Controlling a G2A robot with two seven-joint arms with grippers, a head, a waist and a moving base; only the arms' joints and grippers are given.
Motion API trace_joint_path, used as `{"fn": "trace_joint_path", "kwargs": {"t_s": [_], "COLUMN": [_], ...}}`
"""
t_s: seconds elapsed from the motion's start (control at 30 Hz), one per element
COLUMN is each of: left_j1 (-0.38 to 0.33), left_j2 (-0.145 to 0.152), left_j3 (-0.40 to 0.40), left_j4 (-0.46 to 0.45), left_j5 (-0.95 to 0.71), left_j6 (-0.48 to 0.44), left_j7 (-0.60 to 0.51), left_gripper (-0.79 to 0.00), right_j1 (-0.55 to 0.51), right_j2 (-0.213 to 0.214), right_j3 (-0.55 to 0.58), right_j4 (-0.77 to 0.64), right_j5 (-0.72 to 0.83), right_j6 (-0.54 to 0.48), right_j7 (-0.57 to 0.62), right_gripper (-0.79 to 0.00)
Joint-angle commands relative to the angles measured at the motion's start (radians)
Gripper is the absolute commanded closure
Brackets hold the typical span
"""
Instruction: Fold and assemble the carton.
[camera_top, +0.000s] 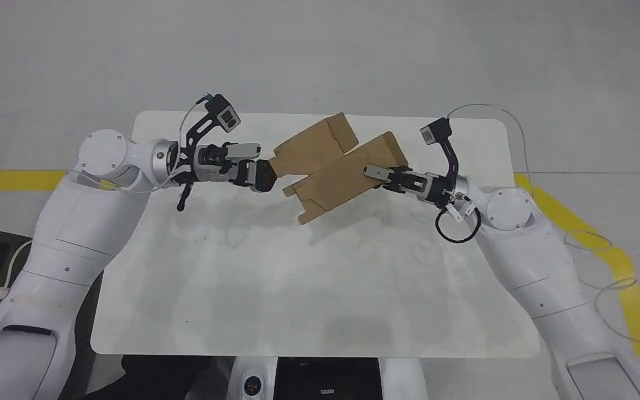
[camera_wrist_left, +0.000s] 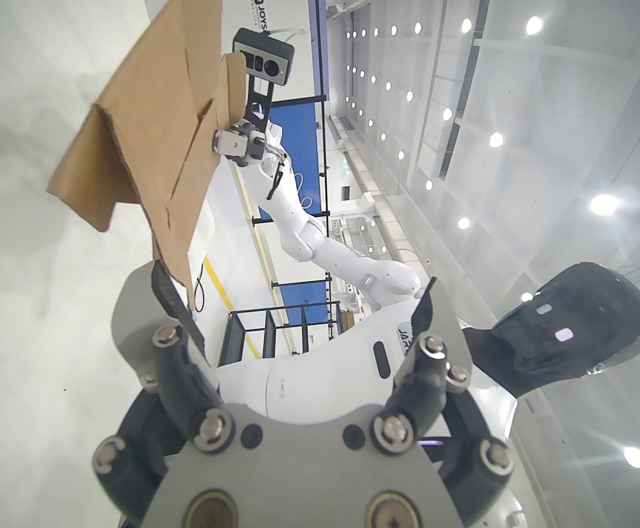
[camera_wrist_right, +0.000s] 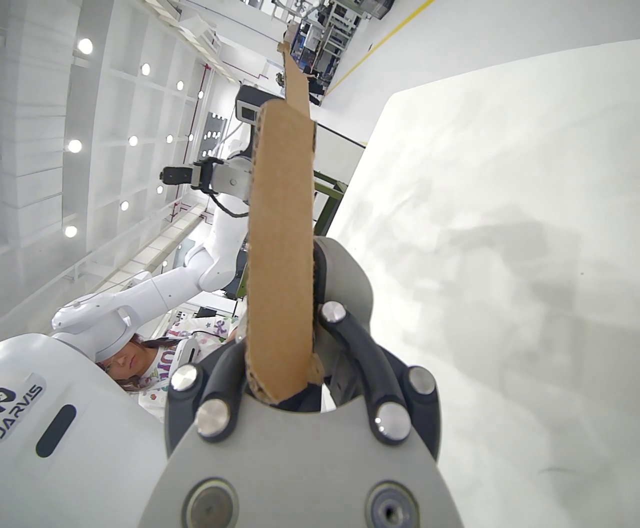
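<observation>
Nearest your top camera are the white left arm and the white right arm. They stand on either side, with their wrists pointed at each other over the far half of the table.

Beneath them you have the white rectangular table with rounded corners, the largest thing in view.

The flat brown corrugated-cardboard carton hangs tilted between the two grippers, off the tabletop, and its shadow falls on the white surface below. From above you see it as two long panels side by side, set on a diagonal and stepped against each other. In your left wrist view its face shows cut slots, and one flap is bent away along a crease.

Your right gripper has its fingers closed on a round-cornered flap of the carton. The flap runs deep between them, past the tips and down towards the palm. One grey finger presses on its side; the other is mostly hidden behind the cardboard.

Your left gripper has its fingers spread wide. The carton's near corner edge lies against the ridged pad of one finger, while the opposite finger stands well apart from the cardboard.

A white sign with dark lettering shows on the far wall.
</observation>
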Motion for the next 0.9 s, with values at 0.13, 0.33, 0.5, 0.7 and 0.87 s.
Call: {"fn": "trace_joint_path", "kwargs": {"t_s": [0.13, 0.33, 0.5, 0.7, 0.87], "left_j1": [0.024, 0.038, 0.035, 0.024, 0.014], "left_j2": [0.002, -0.005, -0.015, -0.028, -0.040], "left_j3": [-0.031, -0.033, -0.027, -0.016, -0.005], "left_j4": [-0.040, -0.055, -0.045, -0.017, 0.006], "left_j5": [-0.001, 0.022, 0.044, 0.066, 0.076], "left_j6": [0.018, 0.029, 0.029, 0.026, 0.024], "left_j7": [0.023, 0.083, 0.129, 0.167, 0.172], "left_gripper": [-0.785, -0.785, -0.785, -0.785, -0.785], "right_j1": [-0.004, -0.006, -0.005, -0.005, -0.004], "right_j2": [-0.004, -0.007, -0.010, -0.014, -0.019], "right_j3": [-0.002, -0.002, 0.000, -0.003, -0.007], "right_j4": [-0.013, -0.024, -0.030, -0.034, -0.031], "right_j5": [-0.002, -0.005, -0.007, -0.007, -0.007], "right_j6": [0.000, -0.003, -0.005, -0.011, -0.014], "right_j7": [0.005, 0.006, 0.009, 0.008, 0.008], "right_gripper": [0.000, 0.000, 0.000, 0.000, 0.000]}}
